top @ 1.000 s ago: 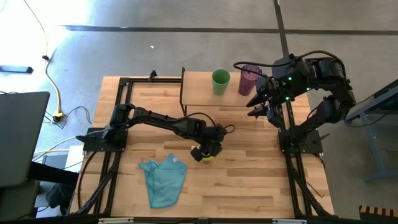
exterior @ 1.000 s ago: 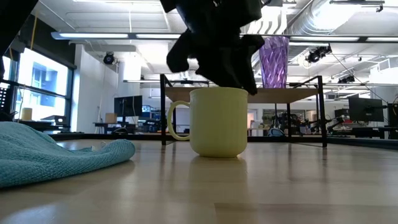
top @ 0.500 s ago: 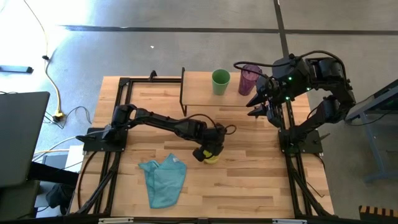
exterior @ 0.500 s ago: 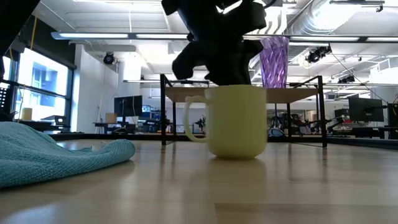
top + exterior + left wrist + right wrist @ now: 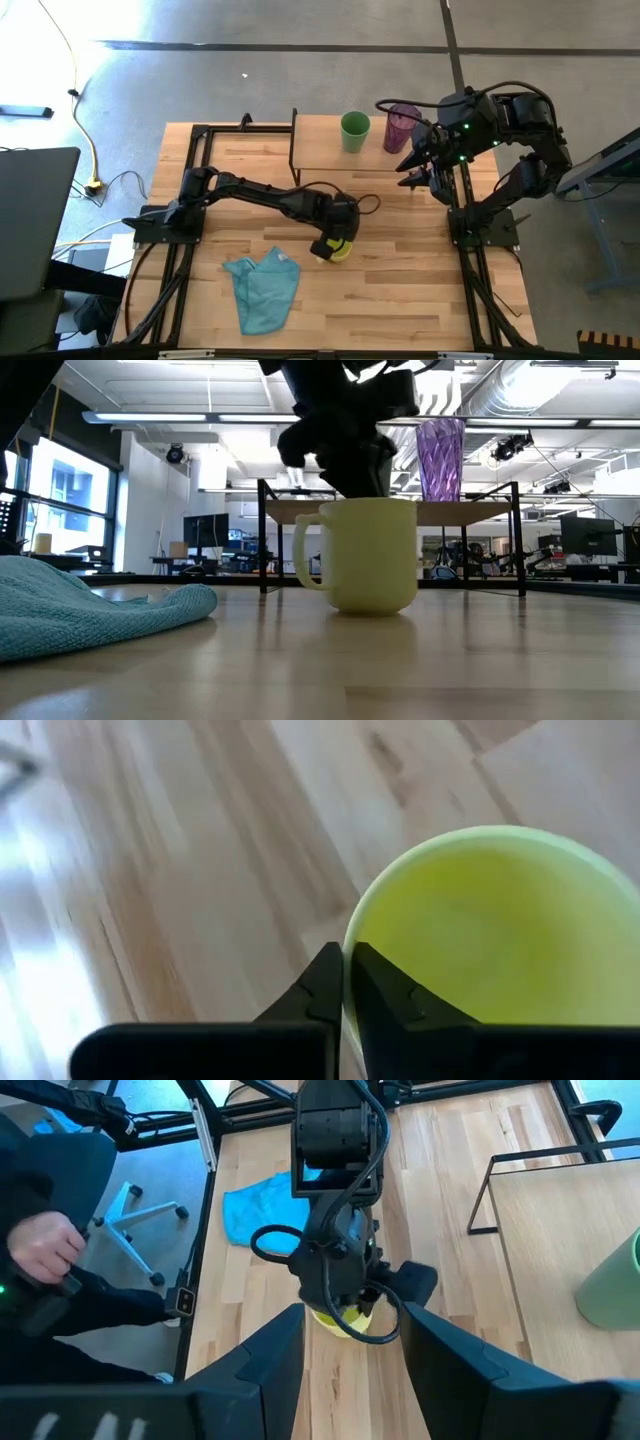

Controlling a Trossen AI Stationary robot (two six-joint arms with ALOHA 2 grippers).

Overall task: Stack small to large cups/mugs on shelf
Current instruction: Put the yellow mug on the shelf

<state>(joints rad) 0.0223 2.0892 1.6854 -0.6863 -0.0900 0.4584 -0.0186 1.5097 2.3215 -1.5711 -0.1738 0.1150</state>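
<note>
The small yellow mug [image 5: 342,252] stands upright on the table [image 5: 420,290], near its middle, handle [image 5: 308,555] toward the left in the low view. My left gripper [image 5: 333,243] is over it, shut on its rim. On the shelf [image 5: 320,150] at the far side stand the green cup [image 5: 354,131] and the purple tumbler [image 5: 401,127], each on its base. My right gripper [image 5: 412,170] hangs open beside the shelf's right end, holding nothing. My left gripper pinches the mug's wall at the rim [image 5: 356,920], one finger [image 5: 390,995] inside the mug and the other [image 5: 318,990] outside. The fingers come from above, pointing down. The mug stays upright with its base [image 5: 370,606] on the table.
A teal cloth [image 5: 265,288] lies crumpled near the front left. Dark frame rails [image 5: 190,190] run along both table sides. The shelf's thin legs [image 5: 263,540] stand behind the mug. A seated person's hand [image 5: 40,1245] shows beyond the table in the right wrist view.
My left gripper has come down a little and shut on the yellow mug's rim. The mug has slid slightly toward the table's right edge and turned a bit, staying upright on the table.
</note>
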